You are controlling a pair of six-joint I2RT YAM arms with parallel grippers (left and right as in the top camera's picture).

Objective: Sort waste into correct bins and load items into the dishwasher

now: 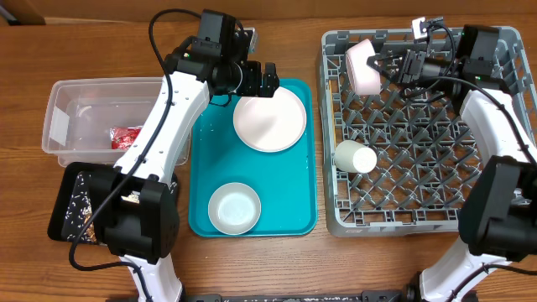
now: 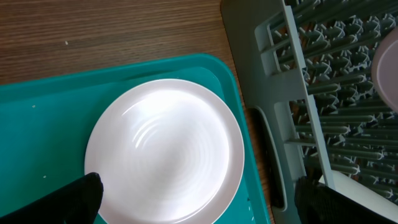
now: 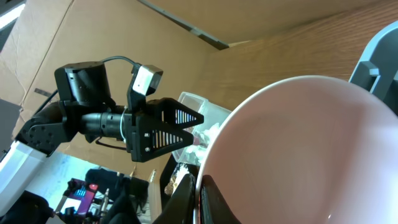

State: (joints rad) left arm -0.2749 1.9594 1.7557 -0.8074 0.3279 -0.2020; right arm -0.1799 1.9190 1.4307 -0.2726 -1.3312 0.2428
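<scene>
1. Table point(image 1: 84, 50): brown wood grain.
2. Teal tray point(image 1: 201, 168), centre: plain teal.
3. White plate point(image 1: 269, 118), far on the teal tray: glossy white, faint ring pattern in the left wrist view.
4. Bowl point(image 1: 234, 208), near on the teal tray: white.
5. Dish rack point(image 1: 495, 220), right: grey, criss-cross grid pattern.
6. Pale-pink bowl point(image 1: 362, 65), far-left corner of the rack: pale pink.
7. Cup point(image 1: 355, 157) in the rack: white.
8. Tub point(image 1: 101, 84), far left: clear, white patch on its left wall.
9. Snack wrapper point(image 1: 126, 136) in the tub: shiny red.
10. Black tray point(image 1: 57, 220), near left: black, speckled with white rice point(image 1: 80, 205).
11. Left arm point(image 1: 172, 117) and right arm point(image 1: 495, 126): white links, black joints.
</scene>
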